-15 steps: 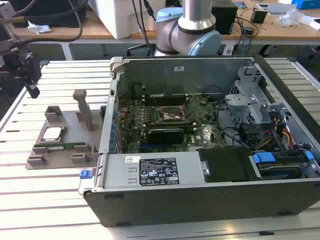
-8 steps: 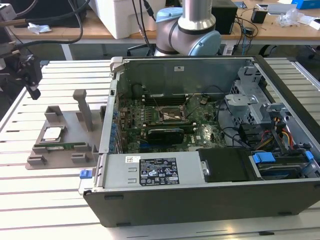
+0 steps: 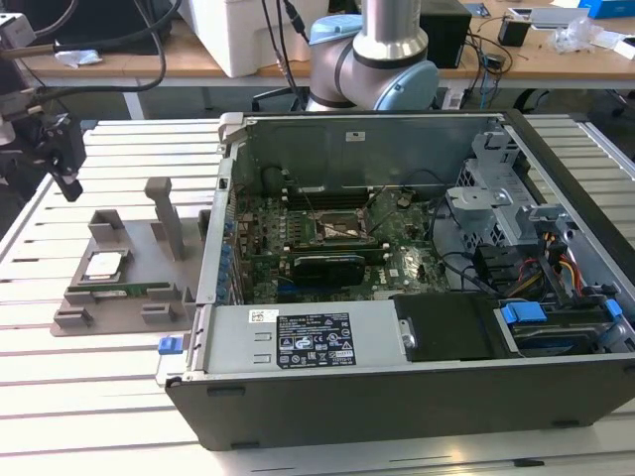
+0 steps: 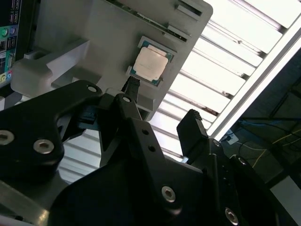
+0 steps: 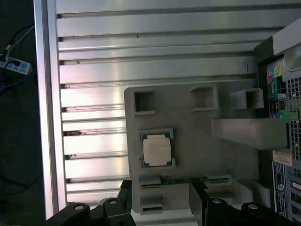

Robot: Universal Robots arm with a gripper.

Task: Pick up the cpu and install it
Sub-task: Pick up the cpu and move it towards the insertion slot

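Pincer (image 5: 160,200) of two black fingers, spread wide and empty, hovers above a grey moulded holder (image 5: 188,122) on a ribbed aluminium table (image 5: 94,66). The cpu (image 5: 156,151) lies flat in a shallow pocket just ahead of the fingertips, untouched. It is a small square chip with a pale silver lid and a thin darker rim. A narrow memory stick (image 5: 181,180) sits nearer the fingertips. The grasp likely goes best with fingers square to opposite chip edges, centred, closing gently, clear of the pocket walls.
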